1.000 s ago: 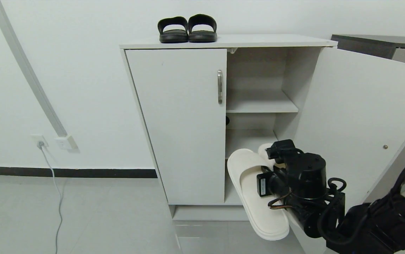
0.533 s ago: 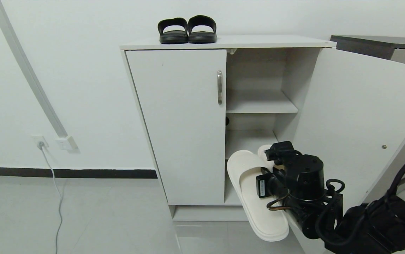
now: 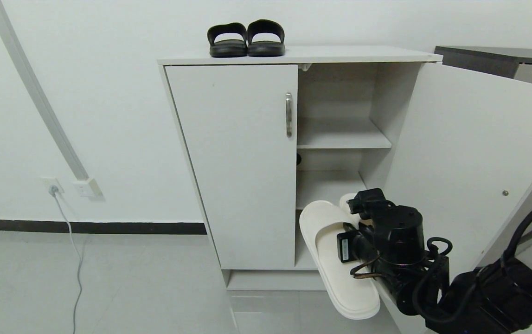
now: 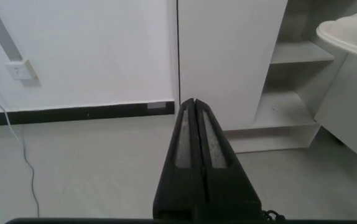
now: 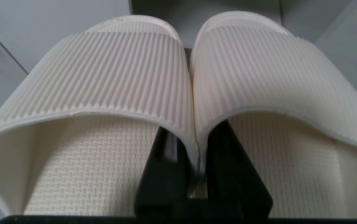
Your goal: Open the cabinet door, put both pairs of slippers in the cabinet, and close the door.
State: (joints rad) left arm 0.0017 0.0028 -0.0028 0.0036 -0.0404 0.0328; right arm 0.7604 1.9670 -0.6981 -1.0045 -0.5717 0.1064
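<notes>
Right hand clamped on white slippers, open cabinet just ahead of it. Left hand closed, empty. Black slippers well above right hand, on cabinet top.

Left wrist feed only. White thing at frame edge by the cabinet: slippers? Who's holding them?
Observer: Yes, the white slippers. The right gripper has both of them, just in front of the cabinet's open side.
Operator: What kind of grip?
Observer: The right wrist view shows its fingers pinching the two straps' adjoining edges together.
Operator: And the other pair?
Observer: The black slippers sit side by side on the cabinet top, not yet put away.
</notes>
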